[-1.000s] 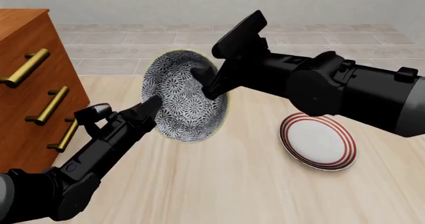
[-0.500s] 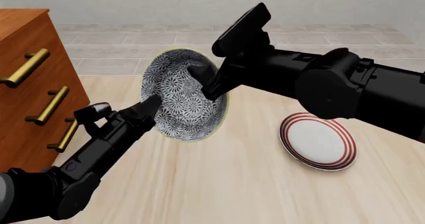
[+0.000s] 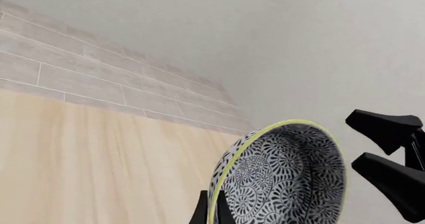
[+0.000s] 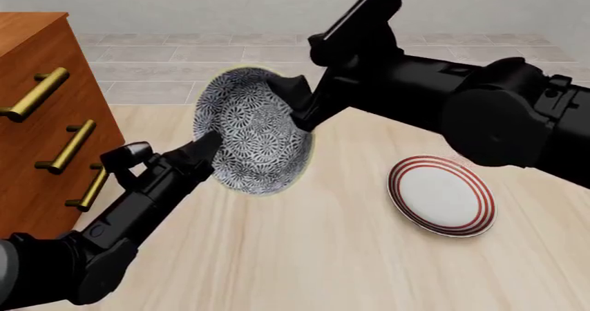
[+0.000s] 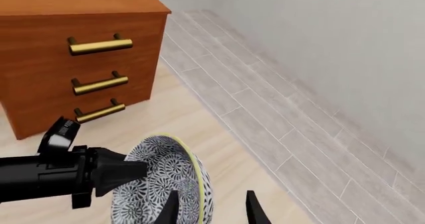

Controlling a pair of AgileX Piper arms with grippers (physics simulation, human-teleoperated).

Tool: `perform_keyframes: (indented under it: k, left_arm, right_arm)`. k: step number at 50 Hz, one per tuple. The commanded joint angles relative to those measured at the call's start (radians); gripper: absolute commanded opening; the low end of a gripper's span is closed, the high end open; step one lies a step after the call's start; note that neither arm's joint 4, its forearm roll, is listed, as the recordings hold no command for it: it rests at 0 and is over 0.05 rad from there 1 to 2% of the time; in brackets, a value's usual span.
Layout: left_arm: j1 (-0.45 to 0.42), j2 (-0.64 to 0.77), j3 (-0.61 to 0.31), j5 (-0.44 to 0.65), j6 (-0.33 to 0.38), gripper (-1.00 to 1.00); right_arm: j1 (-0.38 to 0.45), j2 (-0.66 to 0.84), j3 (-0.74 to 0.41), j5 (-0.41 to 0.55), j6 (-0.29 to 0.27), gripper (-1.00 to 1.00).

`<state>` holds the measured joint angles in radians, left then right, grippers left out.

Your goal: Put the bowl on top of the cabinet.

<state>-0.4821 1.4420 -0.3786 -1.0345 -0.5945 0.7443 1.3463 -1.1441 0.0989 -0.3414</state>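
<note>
Honestly the bowl [image 4: 251, 133] is mid-air on its side above the table [image 4: 322, 256], near the cabinet [image 4: 37, 117] front and below its top. Left gripper [image 4: 204, 147] is pinched on the rim; right gripper [image 4: 293, 110] looks spread, fingers straddling the opposite rim without clearly squeezing. I'd lift first, level the bowl, then swing left, so it passes above the top edge and the handles [image 4: 65, 146]. Plenty of open room overhead; the red-ringed plate [image 4: 441, 196] sits well apart.
</note>
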Motion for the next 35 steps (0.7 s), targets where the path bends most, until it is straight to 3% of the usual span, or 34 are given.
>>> perform_keyframes:
  k: [1,25,27,29,33,35]
  left_arm:
    - [0.009,-0.01,-0.003,0.002,0.004,-1.0]
    - [0.01,-0.01,-0.016,0.02,0.013,-1.0]
    - [0.008,-0.02,-0.02,0.034,0.017,-1.0]
    - [0.009,-0.032,-0.023,0.046,0.017,-1.0]
    - [0.013,-0.047,-0.03,0.065,0.026,-1.0]
    - [0.019,-0.049,-0.032,0.071,0.027,-1.0]
  right_arm:
    - [-0.002,-0.046,0.015,-0.001,-0.007,1.0]
    - [-0.011,-0.183,0.044,0.011,0.036,1.0]
    - [0.001,-0.204,0.07,-0.01,0.011,1.0]
    - [-0.003,-0.21,0.069,-0.002,0.051,1.0]
    - [0.003,-0.226,0.085,-0.015,0.057,1.0]
    - [0.027,-0.247,0.111,-0.043,0.032,1.0]
